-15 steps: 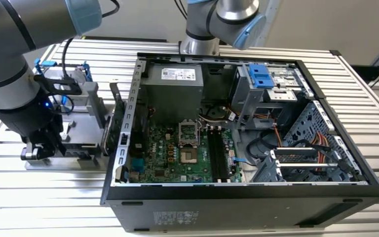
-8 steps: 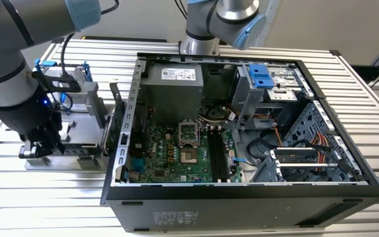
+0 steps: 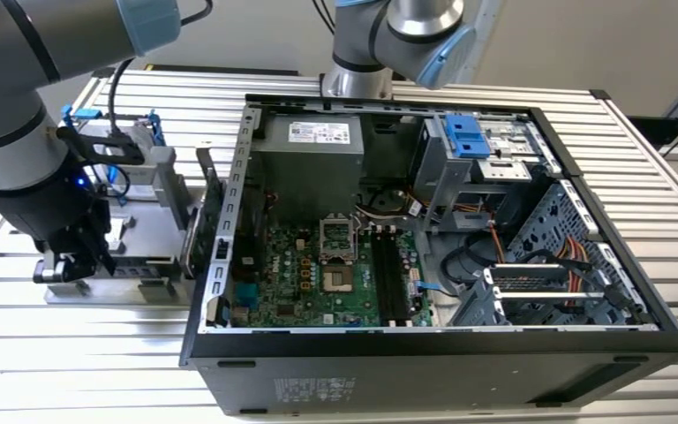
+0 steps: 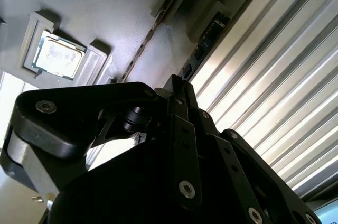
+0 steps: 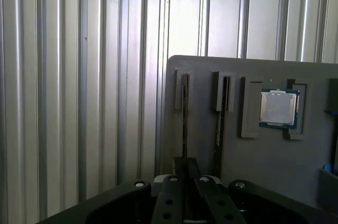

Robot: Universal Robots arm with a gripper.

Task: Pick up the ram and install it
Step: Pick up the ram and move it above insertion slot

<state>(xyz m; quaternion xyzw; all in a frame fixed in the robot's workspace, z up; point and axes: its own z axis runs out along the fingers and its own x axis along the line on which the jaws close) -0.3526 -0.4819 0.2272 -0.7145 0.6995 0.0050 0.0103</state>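
So the gripper point(image 5: 186, 165) is down low over the grey parts tray point(image 5: 253, 176). Its two fingers are pinched close together with the ram point(image 5: 185, 118) running straight in between them. I'd call that clamped on the stick, though the actual contact spot is tucked behind the black finger ends, so take it as my read. The ram stands on its thin edge in the slot nearest the tray's edge and isn't out yet, since its far end sits in the grey bracket there. One slot over there's a second stick point(image 5: 219, 123) standing the same way, and past that a square silver processor point(image 5: 279, 108) lies flat in its own pocket. In the exterior view the tray rests on the slatted metal table point(image 3: 80, 362), on the exterior view's left of the open computer case point(image 3: 433, 375), right up against its side or nearly so, can't tell which. Inside the case the green motherboard point(image 3: 297, 278) lies flat, and the long black memory slots point(image 3: 392, 278) near its middle look empty to me. Progress-wise, I'd say the grab is made or as good as made. The lift out of the tray, the carry to the case and the seating in a slot are all left.
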